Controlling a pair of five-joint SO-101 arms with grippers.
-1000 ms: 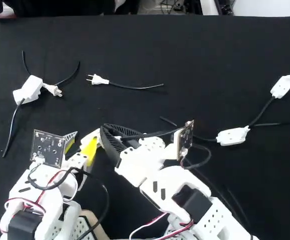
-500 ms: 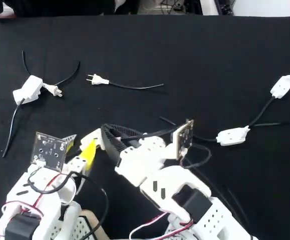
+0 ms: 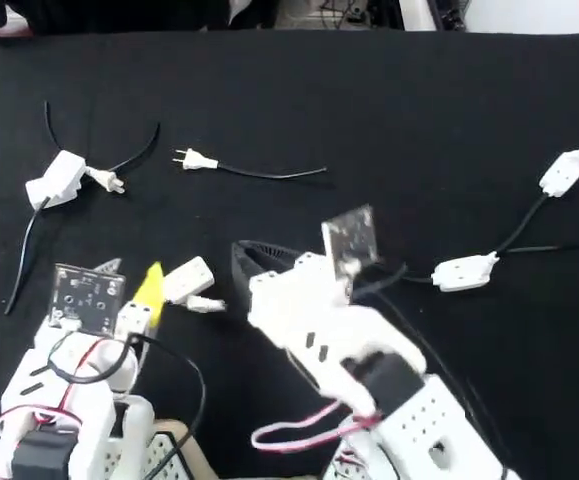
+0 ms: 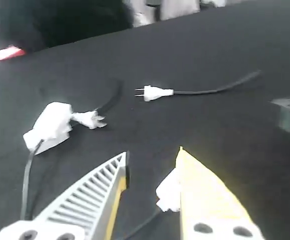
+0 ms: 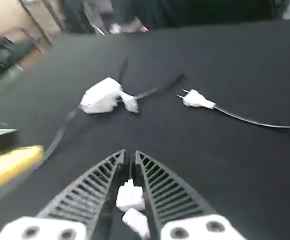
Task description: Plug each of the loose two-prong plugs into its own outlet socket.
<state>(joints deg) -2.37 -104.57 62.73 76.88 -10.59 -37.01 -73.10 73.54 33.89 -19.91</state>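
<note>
first, the left gripper (image 4: 153,152): its grey and yellow fingers (image 4: 205,197) stand well apart, with a small white socket (image 3: 189,278) just beside the yellow one. the right gripper (image 5: 129,152) has its black fingers (image 5: 160,190) drawn nearly together (a white piece shows in the slit between them). on the black table (image 3: 369,100), one plug (image 3: 109,181) lies just beside the socket block (image 3: 57,180). a loose plug (image 3: 194,159) lies to that block's right, apart from it.

Far left: first socket (image 3: 57,180), first plug (image 3: 104,180) just beside it (contact unclear). Second plug (image 3: 195,159) right of both. Far right: second socket (image 3: 466,270), third socket (image 3: 564,172) behind it.
</note>
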